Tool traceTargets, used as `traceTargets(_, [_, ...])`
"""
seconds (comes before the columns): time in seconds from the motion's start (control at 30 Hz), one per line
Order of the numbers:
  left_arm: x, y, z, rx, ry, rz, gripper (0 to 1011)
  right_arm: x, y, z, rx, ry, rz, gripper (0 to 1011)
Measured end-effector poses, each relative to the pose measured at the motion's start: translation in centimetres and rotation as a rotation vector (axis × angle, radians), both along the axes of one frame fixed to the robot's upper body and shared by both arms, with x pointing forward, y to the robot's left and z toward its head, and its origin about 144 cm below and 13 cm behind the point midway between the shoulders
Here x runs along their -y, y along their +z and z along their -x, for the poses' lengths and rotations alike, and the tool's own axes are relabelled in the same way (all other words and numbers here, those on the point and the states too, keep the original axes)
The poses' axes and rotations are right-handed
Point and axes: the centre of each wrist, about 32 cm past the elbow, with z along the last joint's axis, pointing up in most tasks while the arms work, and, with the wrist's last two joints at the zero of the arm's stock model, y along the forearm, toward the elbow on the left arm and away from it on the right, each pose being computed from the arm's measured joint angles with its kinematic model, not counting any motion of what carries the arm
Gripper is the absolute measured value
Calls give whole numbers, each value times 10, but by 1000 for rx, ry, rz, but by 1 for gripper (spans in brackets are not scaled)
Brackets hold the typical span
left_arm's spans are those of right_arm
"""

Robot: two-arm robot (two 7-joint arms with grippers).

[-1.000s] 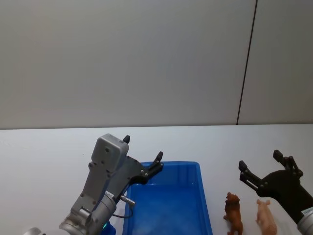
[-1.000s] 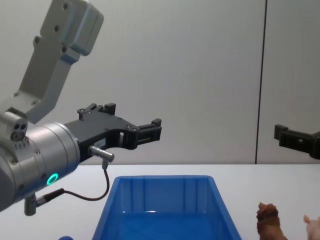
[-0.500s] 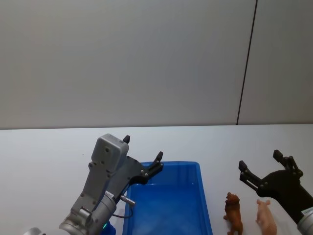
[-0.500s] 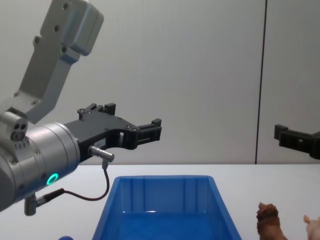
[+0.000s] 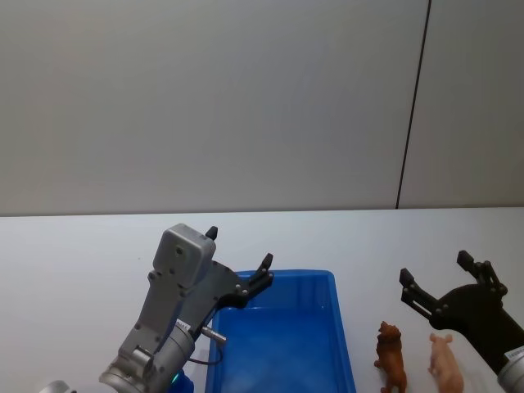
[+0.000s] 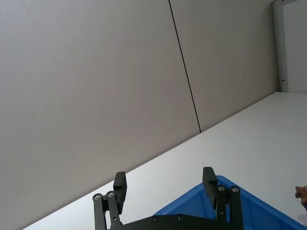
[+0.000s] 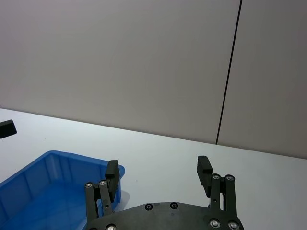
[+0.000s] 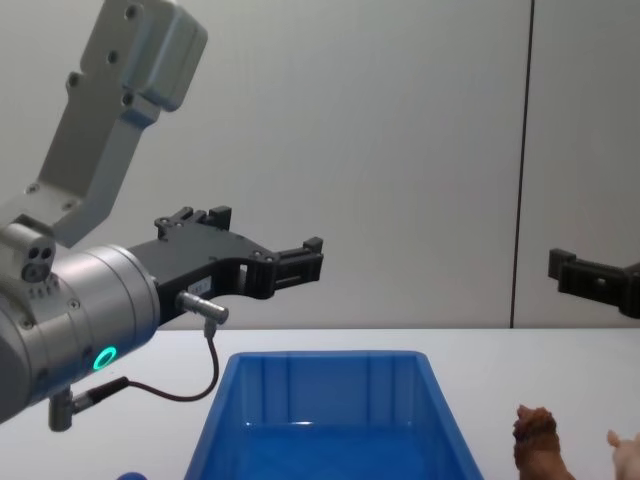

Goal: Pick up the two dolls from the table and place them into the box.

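Two dolls stand on the white table point(image 5: 82, 254) right of the blue box point(image 5: 282, 344): a reddish-brown maned one point(image 5: 390, 358) and, further right, a pale pink one point(image 5: 446, 364). The brown doll point(image 8: 538, 446) and the pink doll's edge point(image 8: 626, 452) also show in the chest view beside the box point(image 8: 330, 420). My right gripper point(image 5: 446, 285) hangs open above and just behind the dolls, holding nothing; its fingers point(image 7: 112, 175) spread wide. My left gripper point(image 5: 239, 260) hovers open over the box's back left corner, empty; its fingers point(image 6: 120, 187) stand apart.
A dark blue object point(image 5: 185, 383) peeks out at the box's front left, under my left arm. The box's inside holds nothing that I can see. Bare tabletop stretches behind the box and to the left. A grey wall closes off the far side.
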Motion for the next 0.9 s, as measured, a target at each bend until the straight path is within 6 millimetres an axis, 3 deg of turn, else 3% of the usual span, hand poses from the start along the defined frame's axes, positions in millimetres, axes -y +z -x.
traceTargets(0.9, [0,0,0,0,0,0,1001,-5,-3,5,-125,-102,-1,1001])
